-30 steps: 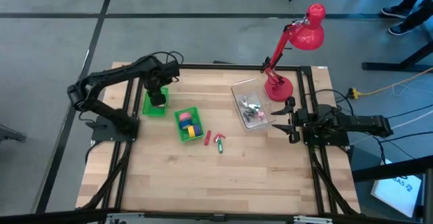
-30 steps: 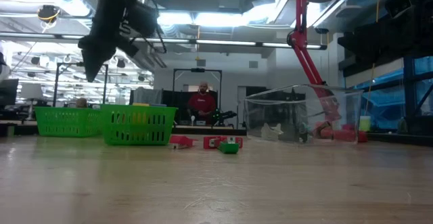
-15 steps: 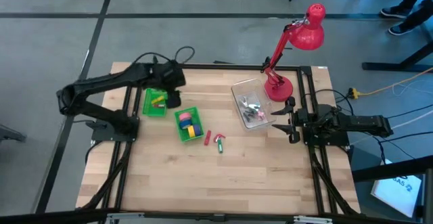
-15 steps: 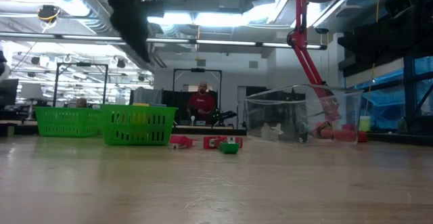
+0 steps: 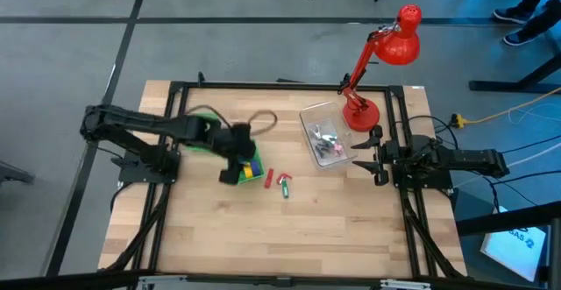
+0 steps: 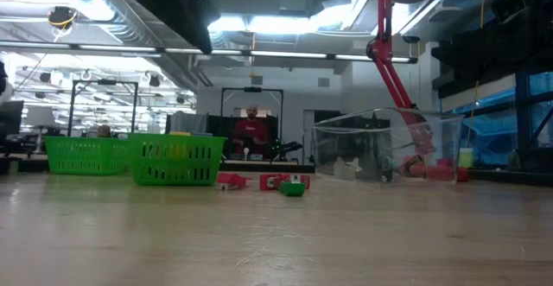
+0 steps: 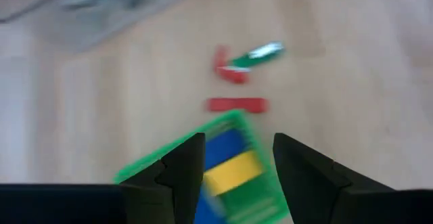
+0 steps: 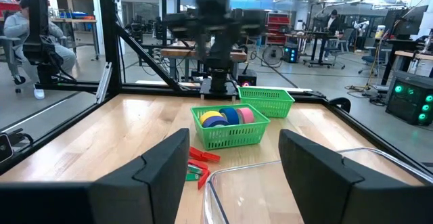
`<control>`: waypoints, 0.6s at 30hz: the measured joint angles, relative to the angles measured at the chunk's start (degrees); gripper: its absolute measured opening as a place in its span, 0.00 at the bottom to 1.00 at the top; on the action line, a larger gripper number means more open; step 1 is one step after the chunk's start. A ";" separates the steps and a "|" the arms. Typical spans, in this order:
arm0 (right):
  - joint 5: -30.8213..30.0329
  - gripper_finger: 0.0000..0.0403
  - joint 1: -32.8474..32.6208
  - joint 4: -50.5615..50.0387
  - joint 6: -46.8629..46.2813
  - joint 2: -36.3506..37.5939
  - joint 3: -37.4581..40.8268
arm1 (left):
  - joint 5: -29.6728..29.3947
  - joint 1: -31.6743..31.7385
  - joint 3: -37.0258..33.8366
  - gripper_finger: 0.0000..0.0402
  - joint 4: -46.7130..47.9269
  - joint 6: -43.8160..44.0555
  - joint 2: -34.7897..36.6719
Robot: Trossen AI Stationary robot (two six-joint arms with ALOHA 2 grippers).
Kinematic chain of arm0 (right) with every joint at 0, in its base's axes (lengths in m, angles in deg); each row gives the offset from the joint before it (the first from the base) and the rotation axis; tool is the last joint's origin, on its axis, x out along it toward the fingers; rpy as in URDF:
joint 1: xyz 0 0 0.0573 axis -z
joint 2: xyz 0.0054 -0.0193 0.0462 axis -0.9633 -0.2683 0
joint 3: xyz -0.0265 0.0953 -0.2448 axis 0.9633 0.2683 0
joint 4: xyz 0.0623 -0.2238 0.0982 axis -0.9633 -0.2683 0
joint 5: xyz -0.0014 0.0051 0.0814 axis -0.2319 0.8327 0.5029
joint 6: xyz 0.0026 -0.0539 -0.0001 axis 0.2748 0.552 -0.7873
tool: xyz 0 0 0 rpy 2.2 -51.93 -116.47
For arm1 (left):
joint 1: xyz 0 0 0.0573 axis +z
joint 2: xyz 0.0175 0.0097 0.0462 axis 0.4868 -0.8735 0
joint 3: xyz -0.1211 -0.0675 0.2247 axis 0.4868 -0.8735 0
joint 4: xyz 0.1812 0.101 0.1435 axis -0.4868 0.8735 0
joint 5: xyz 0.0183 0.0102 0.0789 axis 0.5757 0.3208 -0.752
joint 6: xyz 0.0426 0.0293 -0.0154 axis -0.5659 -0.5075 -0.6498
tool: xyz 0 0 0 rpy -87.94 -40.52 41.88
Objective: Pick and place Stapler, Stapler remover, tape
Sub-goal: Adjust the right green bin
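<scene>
Green plastic marks the two bins left of centre in the high view: the near bin (image 5: 248,165) holds the tape (image 8: 227,116), yellow, blue and pink rolls side by side, and the far bin (image 8: 267,101) sits just behind it, up and to the left in the high view. The left gripper (image 5: 230,169) hangs over the near bin's lower left edge, its fingers (image 7: 184,166) apart with nothing between them. Just right of that bin, at the middle of the high view, lie a small red piece (image 5: 269,175) and a red-and-green piece (image 5: 284,185), most likely the staple removers or small staplers, though they are too small to name surely. The clear tray (image 5: 325,137) stands at upper right of centre beside the red lamp (image 5: 379,58).

The step in hand looks like the reach toward the near bin. The next move calls for lining the open fingers across the bin's rim, then lowering and closing.

A second earlier the left arm was over the far bin at the upper left; it has swung down and right across the near bin. The right gripper (image 5: 375,156) waits at the table's right edge, fingers apart, unmoved.
</scene>
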 joint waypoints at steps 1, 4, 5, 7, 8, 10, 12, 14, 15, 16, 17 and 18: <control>0.00 0.58 0.00 -0.02 0.00 0.00 0.00 | 0.66 -1.40 0.00 0.43 -0.46 0.72 -0.68; 0.00 0.58 0.01 -0.02 0.00 0.00 0.00 | 0.72 -5.23 0.00 0.43 -0.64 1.46 -3.23; 0.00 0.58 0.00 -0.02 0.02 0.02 0.00 | 0.74 -6.13 -0.02 0.43 -0.57 1.46 -4.30; 0.00 0.58 0.01 -0.01 0.00 0.00 0.00 | 1.14 -7.68 -0.20 0.42 -0.41 1.54 -6.33; 0.00 0.58 0.00 -0.01 0.01 0.01 0.00 | 2.14 -8.24 -0.20 0.42 -0.46 1.53 -7.49; 0.00 0.58 0.00 0.00 0.00 0.01 0.00 | 4.50 -9.18 -0.20 0.41 -0.44 1.79 -9.97; 0.00 0.58 0.00 -0.02 0.00 0.00 0.00 | 6.01 -9.99 -0.20 0.38 -0.58 2.97 -12.37; 0.00 0.58 0.00 -0.02 0.00 0.00 0.00 | 6.77 -10.69 -0.20 0.34 -0.38 3.80 -14.72; 0.00 0.58 0.00 -0.01 0.00 0.01 0.00 | 6.76 -10.97 -0.20 0.32 -0.40 4.19 -15.73; 0.00 0.58 0.00 0.00 0.00 0.02 0.00 | 6.67 -11.16 -0.20 0.29 -0.36 4.46 -16.69; 0.00 0.58 0.00 0.00 0.01 0.00 0.00 | 6.40 -11.30 -0.20 0.26 -0.20 4.54 -17.55; 0.00 0.58 0.01 0.00 0.00 0.02 0.00 | 5.87 -11.37 -0.20 0.23 0.01 4.80 -18.31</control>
